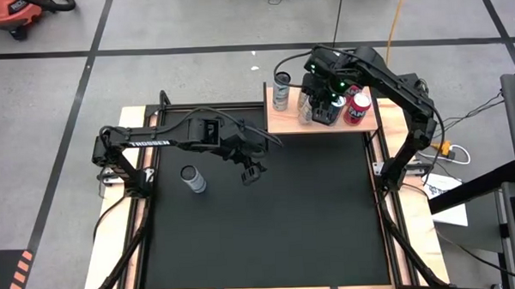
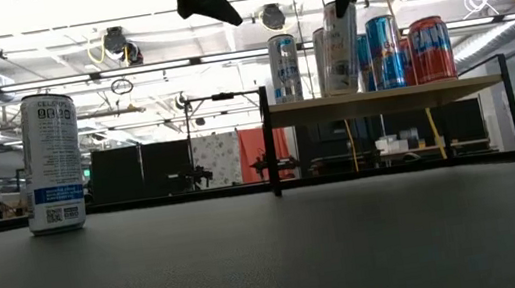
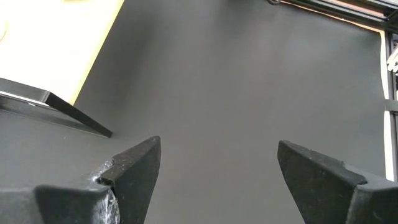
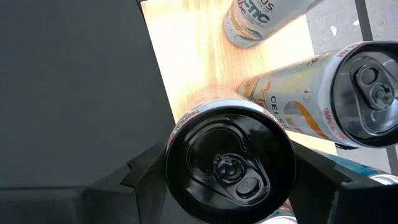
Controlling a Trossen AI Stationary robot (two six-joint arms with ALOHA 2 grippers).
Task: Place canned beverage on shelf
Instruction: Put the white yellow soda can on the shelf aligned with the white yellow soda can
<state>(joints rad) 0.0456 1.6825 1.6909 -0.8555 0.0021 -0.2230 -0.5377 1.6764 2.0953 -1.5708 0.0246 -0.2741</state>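
High view: right tool (image 1: 322, 98) is clamping a can (image 4: 231, 163) near the shelf (image 1: 278, 121) front edge; left tool (image 1: 251, 173) is hanging apart over bare tabletop (image 1: 286, 229)

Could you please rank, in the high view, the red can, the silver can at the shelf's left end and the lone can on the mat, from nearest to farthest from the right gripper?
1. Red can, beside the right gripper, on the shelf's right.
2. Silver can, shelf's left end.
3. Lone can, on the black mat, near the left arm.
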